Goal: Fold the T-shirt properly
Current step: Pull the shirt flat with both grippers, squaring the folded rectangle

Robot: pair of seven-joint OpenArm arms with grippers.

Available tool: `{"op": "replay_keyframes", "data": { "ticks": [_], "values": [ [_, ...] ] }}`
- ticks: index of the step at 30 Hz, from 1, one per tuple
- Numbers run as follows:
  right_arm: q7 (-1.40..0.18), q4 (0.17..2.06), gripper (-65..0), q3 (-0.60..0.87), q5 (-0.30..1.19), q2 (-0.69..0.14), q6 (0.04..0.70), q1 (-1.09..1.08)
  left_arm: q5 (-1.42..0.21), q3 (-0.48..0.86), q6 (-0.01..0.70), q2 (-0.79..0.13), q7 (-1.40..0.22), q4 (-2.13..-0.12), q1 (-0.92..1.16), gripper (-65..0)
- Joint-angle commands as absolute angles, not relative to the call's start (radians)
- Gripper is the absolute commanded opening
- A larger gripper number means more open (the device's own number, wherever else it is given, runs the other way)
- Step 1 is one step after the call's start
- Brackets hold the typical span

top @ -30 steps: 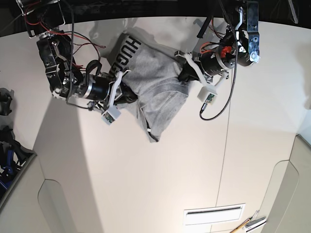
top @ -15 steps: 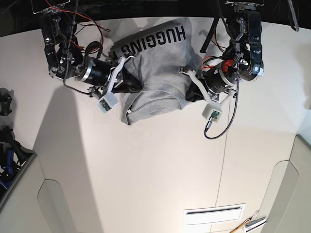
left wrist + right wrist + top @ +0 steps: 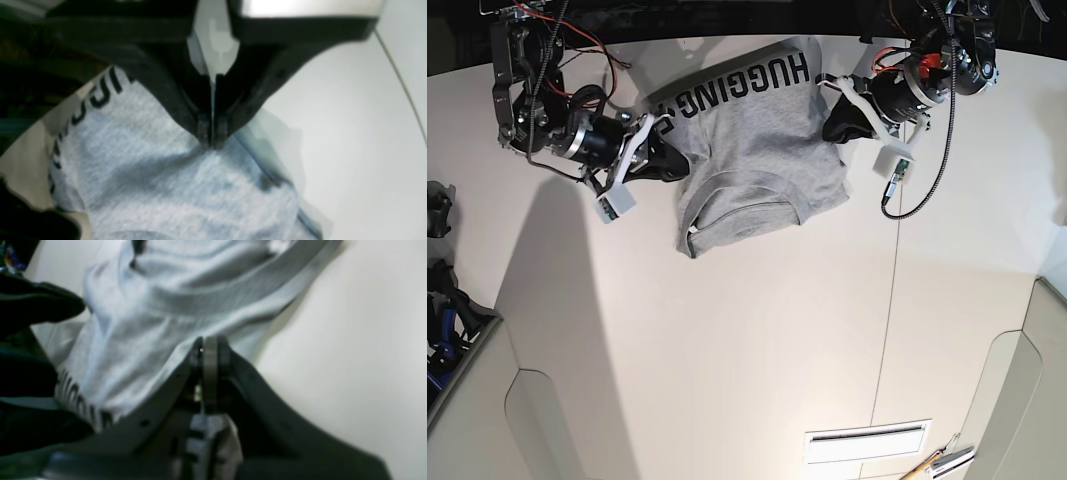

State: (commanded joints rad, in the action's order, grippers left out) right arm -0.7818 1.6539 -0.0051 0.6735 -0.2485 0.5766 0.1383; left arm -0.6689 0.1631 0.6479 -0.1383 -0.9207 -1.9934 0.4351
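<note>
Light heather-grey cotton T-shirt (image 3: pixel 757 150), lettered "HUGGING", is pinched by closed left pincer (image 3: pixel 211 141) and closed right pincer (image 3: pixel 208 346) over white counter (image 3: pixel 757 340).

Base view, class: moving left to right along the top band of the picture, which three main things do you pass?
Right arm's black gripper → light heather-grey cotton T-shirt with black block lettering → left arm's black gripper, with its dangling black cable.

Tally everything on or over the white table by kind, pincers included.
T-shirt: 1
Pincers: 2, left and right, each shut on the shirt
Wrist camera modules: 2, and
Tools at the table's bottom edge: count unclear
Total: 5 clearly countable
</note>
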Motion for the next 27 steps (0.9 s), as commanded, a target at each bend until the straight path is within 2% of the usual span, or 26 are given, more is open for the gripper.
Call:
{"op": "replay_keyframes", "data": {
  "ticks": [7,16,20,23,27],
  "values": [
    [-0.751,1.653,-65.0,-0.015,0.681,-0.234,0.577,0.208,-0.665,0.163,0.640,-0.130,-0.913,-1.850,0.378,-65.0],
    [-0.732,1.653,-65.0,-0.022,0.612,-0.107,0.577,0.199,-0.678,0.163,0.636,-0.134,-0.925,-1.731,0.240,-65.0],
    [-0.739,1.657,-65.0,-0.004,0.609,-0.120,0.576,0.173,-0.717,0.181,0.637,-0.166,-0.940,-1.799,0.242,-65.0],
    [-0.764,1.660,-65.0,0.038,0.614,-0.146,0.577,0.175,-0.738,0.244,0.637,-0.169,-0.952,-1.878,0.287,-65.0],
    [-0.764,1.661,-65.0,0.080,0.702,-0.198,0.577,0.175,-0.784,0.321,0.644,-0.169,-0.996,-1.929,0.323,-65.0]
  ]
}}
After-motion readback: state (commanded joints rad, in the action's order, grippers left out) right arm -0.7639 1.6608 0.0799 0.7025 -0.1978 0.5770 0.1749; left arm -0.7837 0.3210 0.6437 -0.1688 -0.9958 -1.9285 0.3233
